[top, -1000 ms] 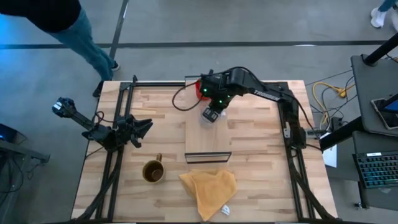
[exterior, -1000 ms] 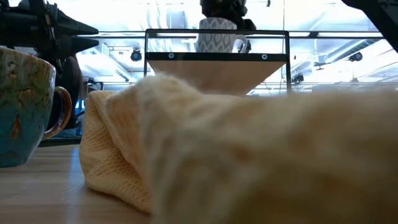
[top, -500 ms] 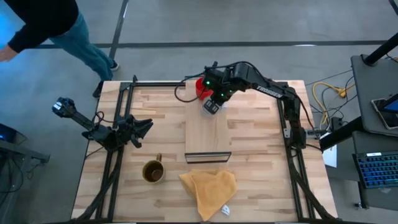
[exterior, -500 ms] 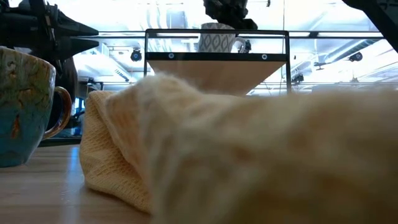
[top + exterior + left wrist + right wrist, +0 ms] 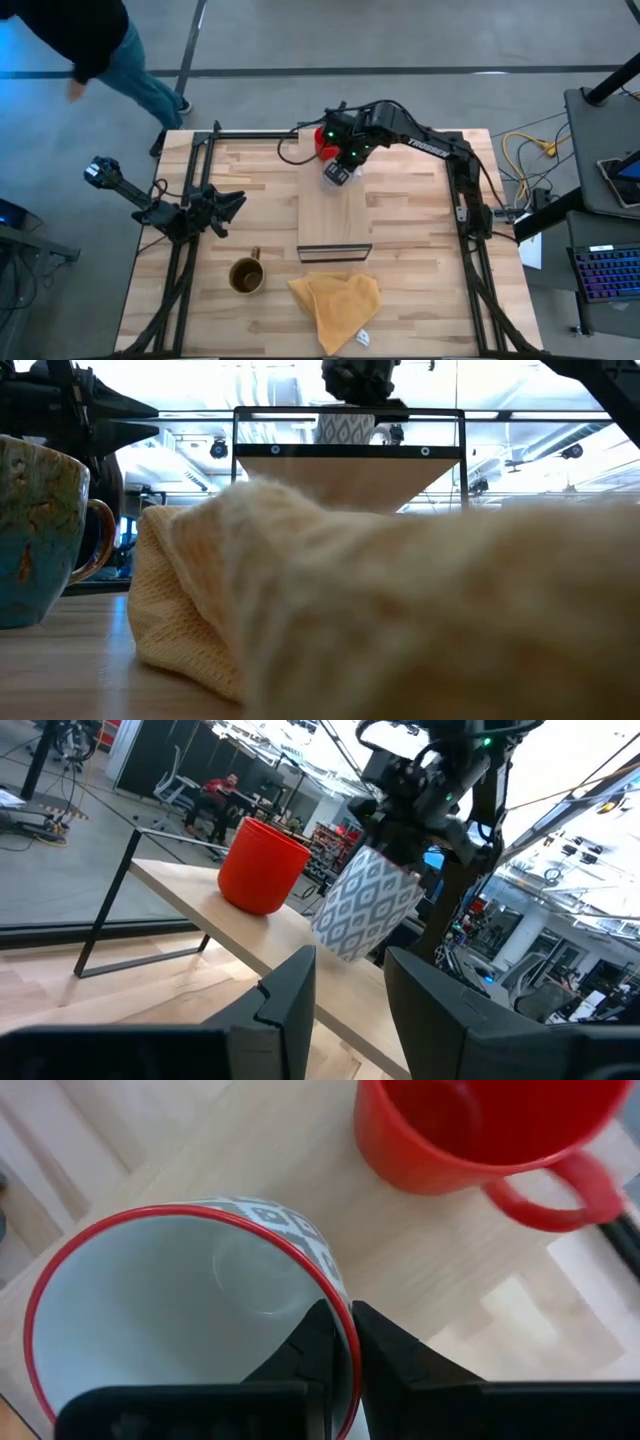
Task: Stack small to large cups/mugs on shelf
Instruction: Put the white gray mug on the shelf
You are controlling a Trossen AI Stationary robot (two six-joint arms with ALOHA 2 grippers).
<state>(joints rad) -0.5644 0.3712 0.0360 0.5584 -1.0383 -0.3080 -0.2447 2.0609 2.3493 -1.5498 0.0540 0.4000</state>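
The white mug [image 5: 334, 176], grey-patterned with a red rim, is in my right gripper [image 5: 345, 164] over the far part of the shelf [image 5: 335, 225]. The red mug [image 5: 322, 140] stands upright on its base at the shelf's far end, just beyond the white one; it also shows in the left wrist view [image 5: 262, 863]. The brown mug [image 5: 245, 275] stands on the table near the front, left of the shelf. My left gripper [image 5: 226, 206] is open and empty at the table's left side. My right gripper holds the white mug by its rim [image 5: 336, 1294], one finger inside the mug and one outside on the wall. The fingers come from above, pointing down. The mug is tilted [image 5: 368, 905], its base low over the shelf board; whether it touches, I cannot tell.
A yellow cloth [image 5: 337, 303] lies crumpled at the table's front, right of the brown mug and just before the shelf's near end. A person [image 5: 90, 40] walks on the floor beyond the far left corner.
My right gripper has carried the white mug along the shelf toward the table's far edge, up close to the red mug. The person beyond the table has moved.
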